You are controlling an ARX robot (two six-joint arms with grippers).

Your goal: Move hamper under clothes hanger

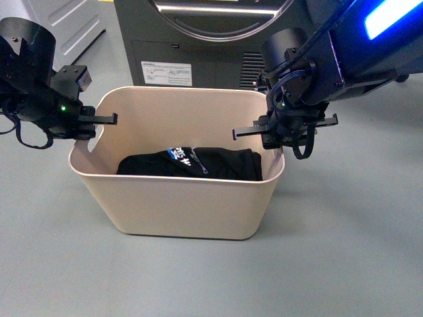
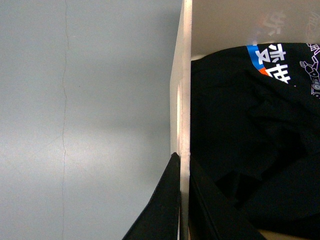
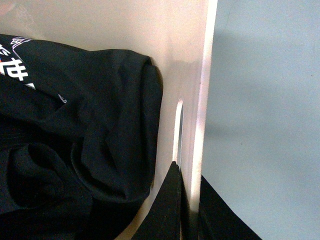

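The beige hamper (image 1: 185,205) stands on the grey floor in the front view, with a black garment with blue and white print (image 1: 192,164) inside. My left gripper (image 1: 89,125) is shut on the hamper's left end wall by the handle slot. My right gripper (image 1: 281,132) is shut on its right end wall. In the left wrist view the fingers (image 2: 167,200) pinch the hamper's rim (image 2: 184,100), one on each side. In the right wrist view the fingers (image 3: 167,205) pinch the hamper's wall (image 3: 197,125) beside the slot. The clothes hanger is out of view.
A dark grey round-door dryer (image 1: 198,39) stands directly behind the hamper, with a white label (image 1: 163,71) on its lower panel. Grey floor (image 1: 350,231) surrounds the hamper in front and to both sides.
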